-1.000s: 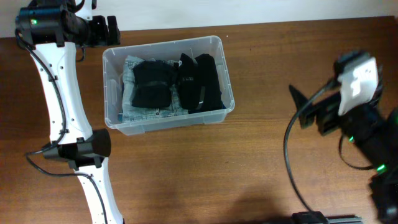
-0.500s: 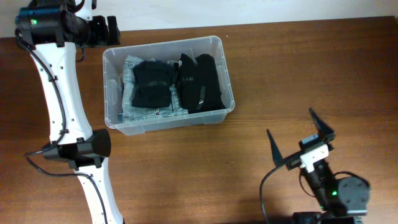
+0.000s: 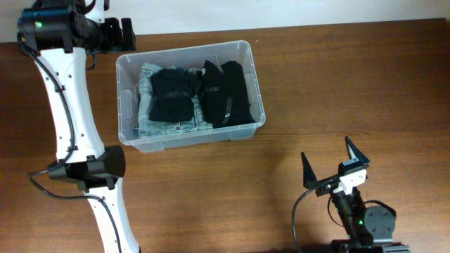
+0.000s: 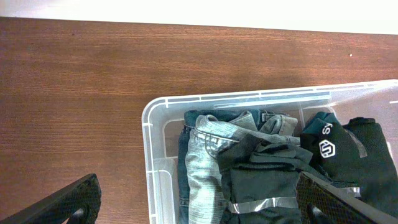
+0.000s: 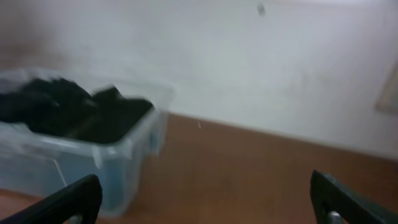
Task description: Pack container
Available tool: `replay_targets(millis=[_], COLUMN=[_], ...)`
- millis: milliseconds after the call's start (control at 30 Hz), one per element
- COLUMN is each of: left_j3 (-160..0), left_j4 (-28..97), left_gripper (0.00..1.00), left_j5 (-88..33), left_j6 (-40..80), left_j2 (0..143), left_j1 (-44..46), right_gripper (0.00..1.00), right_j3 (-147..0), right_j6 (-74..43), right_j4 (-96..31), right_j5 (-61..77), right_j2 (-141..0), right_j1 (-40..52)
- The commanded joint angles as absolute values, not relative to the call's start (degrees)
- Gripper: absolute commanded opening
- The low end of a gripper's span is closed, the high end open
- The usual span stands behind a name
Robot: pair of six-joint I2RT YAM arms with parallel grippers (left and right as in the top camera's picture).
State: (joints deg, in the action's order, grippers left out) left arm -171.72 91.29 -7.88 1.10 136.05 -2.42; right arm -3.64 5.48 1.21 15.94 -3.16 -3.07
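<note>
Over the last second the right claw [image 3: 330,160] has swung down from high over the worktop's [image 3: 211,190] right side to a low, tucked-back pose – jaws spread wide, holding nothing – while the left claw [image 3: 125,34], equally wide and empty, has not stirred. The container [image 3: 184,50] sits well ahead and to the left of the right claw and just beside the left one, filled with folded jeans [image 3: 148,105] and black garments [image 3: 226,91]. With nothing loose on the worktop and both arms clear of the bin, the packing looks finished
</note>
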Motion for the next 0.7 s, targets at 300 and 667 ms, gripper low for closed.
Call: replay_targets(millis=[300, 667], left_j3=[-172.4, -172.4], left_j4=[91.4, 91.4], left_gripper=[0.99, 0.99], left_j5=[-7.5, -7.5], left_j6=[0.4, 0.4], left_j2=[134.5, 134.6], left_j1=[-2.4, -2.4], right_gripper=[0.98, 0.98], right_j3=[-0.3, -0.3], right_j6=[4.0, 4.0], right_j4=[-3.7, -3.7], right_j5=[8.3, 8.3], right_j2=[-0.2, -0.3], right_j1=[-3.9, -3.9])
